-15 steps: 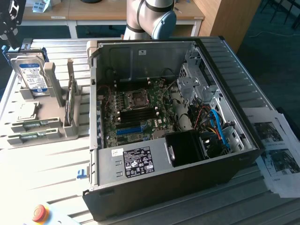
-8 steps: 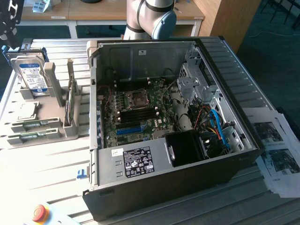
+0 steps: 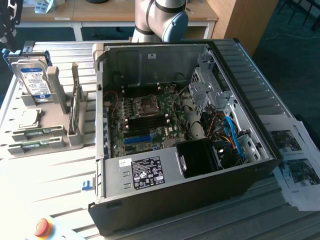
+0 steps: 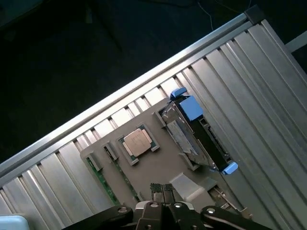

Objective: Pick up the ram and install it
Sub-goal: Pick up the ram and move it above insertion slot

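Currently on the worktop (image 3: 45, 180):

- Gripper (image 4: 162, 188): hangs over the grey holder (image 4: 158, 167). Fingers (image 4: 156, 189) pressed together, pinching nothing.
- Ram (image 3: 30, 147): green stick, standing on its long edge in the outermost groove of the holder (image 3: 75, 140), at the edge nearest the exterior camera. Not held, well apart from the case (image 3: 175, 190). In the wrist view its green edge (image 4: 101, 181) runs along the holder's rim, off to one side of the fingers.
- Second stick (image 3: 37, 133): on its long edge in the next groove, just beside the ram.
- Processor chip (image 3: 27, 119) (image 4: 138, 142): square and pale, flat in its recess, between the sticks and the hard drive.
- Hard drive (image 3: 34, 80) (image 4: 196, 139): silver with a blue-white label, upright on edge in the holder, blue clips at its ends.
- Case: black tower on its side, panel off, to the exterior view's right of the holder.
- Motherboard (image 3: 145, 125): green, flat inside the case. Long black slots (image 3: 147, 121) lie side by side near its middle.
- Arm (image 3: 160, 20): grey joint behind the case.
- Papers (image 3: 295, 160): printed sheets beside the case, at the exterior view's right.
- Red button (image 3: 42, 227): at the near edge of the worktop.
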Robot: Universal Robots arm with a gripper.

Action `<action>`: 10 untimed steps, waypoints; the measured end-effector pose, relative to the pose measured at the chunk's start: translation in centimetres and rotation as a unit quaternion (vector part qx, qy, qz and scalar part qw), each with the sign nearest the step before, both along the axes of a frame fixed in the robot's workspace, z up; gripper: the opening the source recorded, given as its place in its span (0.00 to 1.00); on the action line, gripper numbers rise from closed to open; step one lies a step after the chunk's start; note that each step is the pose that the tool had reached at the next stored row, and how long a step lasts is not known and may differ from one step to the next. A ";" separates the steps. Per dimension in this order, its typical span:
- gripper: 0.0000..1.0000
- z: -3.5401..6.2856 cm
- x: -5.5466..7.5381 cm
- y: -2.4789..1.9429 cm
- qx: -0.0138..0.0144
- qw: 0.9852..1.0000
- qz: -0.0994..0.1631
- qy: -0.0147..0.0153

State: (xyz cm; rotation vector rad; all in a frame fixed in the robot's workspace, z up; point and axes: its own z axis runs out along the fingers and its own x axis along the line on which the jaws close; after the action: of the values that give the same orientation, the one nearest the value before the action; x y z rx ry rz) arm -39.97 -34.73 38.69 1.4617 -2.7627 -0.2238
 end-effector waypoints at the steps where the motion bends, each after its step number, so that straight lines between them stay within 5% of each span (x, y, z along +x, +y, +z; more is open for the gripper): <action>1: 0.10 0.00 0.0 0.00 0.000 1.000 0.007 0.000; 10: 0.10 -0.01 0.0 0.00 0.001 1.000 0.013 -0.001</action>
State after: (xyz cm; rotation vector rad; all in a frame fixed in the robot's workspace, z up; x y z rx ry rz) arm -39.96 -34.73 38.68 1.4987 -2.7426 -0.2248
